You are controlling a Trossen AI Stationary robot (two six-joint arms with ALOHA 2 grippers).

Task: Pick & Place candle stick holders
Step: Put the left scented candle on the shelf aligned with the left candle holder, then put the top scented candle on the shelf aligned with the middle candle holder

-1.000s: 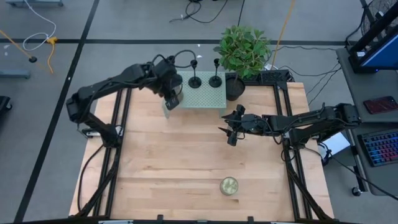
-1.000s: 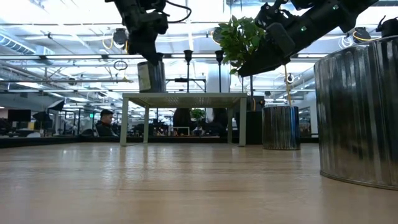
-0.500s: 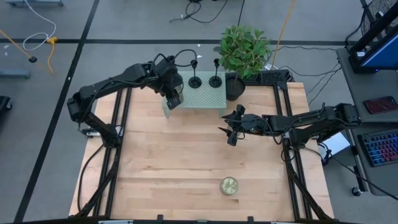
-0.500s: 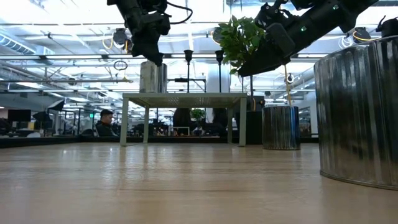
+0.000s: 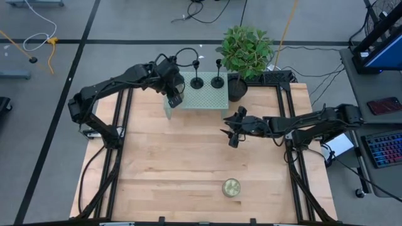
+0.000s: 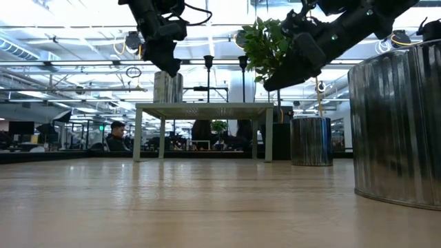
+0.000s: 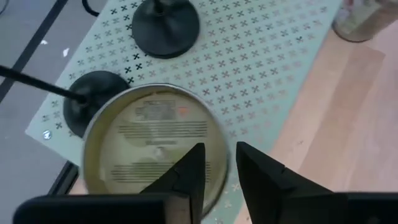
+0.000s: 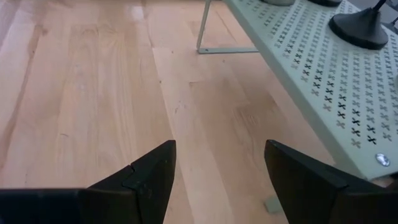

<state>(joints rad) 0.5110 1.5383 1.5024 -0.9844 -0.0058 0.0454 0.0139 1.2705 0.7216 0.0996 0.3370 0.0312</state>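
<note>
Pale wooden table (image 5: 188, 163), office behind.

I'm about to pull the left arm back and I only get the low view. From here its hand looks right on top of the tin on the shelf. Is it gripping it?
Observer: No. The left wrist view shows the left hand open above the tin, with the tin's rim between its fingers.
Operator: Where do the holders' bases sit?
Observer: All three candle stick holders stand along the shelf's far edge; the nearest base is close beside the tin.
Operator: And the right arm?
Observer: The right hand is open and empty over bare table in front of the shelf.
</note>
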